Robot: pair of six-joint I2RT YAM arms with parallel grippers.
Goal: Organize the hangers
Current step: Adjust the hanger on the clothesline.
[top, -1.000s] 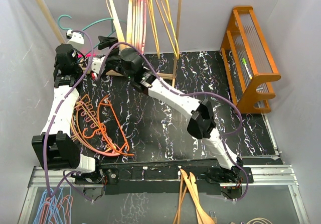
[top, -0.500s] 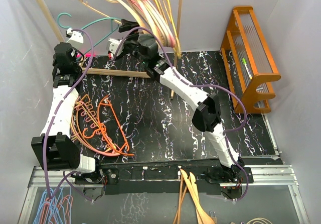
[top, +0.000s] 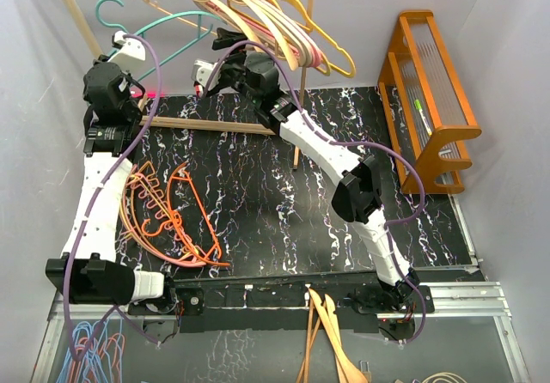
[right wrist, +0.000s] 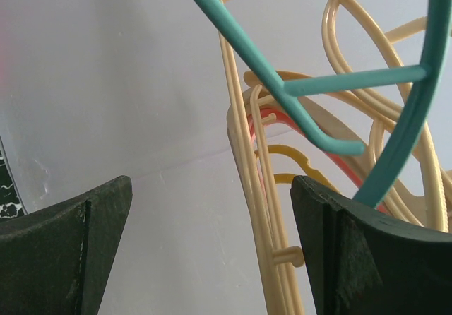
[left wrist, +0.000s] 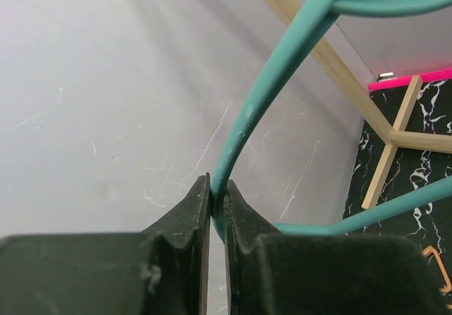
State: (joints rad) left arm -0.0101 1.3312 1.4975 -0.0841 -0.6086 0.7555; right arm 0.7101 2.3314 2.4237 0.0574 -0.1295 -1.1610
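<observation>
Black marbled table point(top: 258, 203) fills the top view, with a wooden rack point(top: 206, 124) at 12 o'clock. A hung bunch point(top: 275, 22) of tan, pink and yellow hangers is on the rack's rail, splayed out toward 1 o'clock. The loose hangers point(top: 168, 211), orange and pink, lie in a heap on the table at 9 o'clock. So the job looks partly done: one batch is hung and that heap remains. The teal hanger point(top: 163, 24) is in the air at 11 o'clock, held by the left gripper point(top: 120, 52). The right gripper point(top: 206, 72) sits just beside the rack at 12 o'clock.

Pale wall backs the left wrist view. The jaws are pressed together, pinching the teal hanger's thin bar, which curves up toward 1 o'clock.

White wall also backs the right wrist view. The jaws are spread wide and hold nothing. The teal hanger crosses above them, apart from both fingers, with the tan ones behind it.
</observation>
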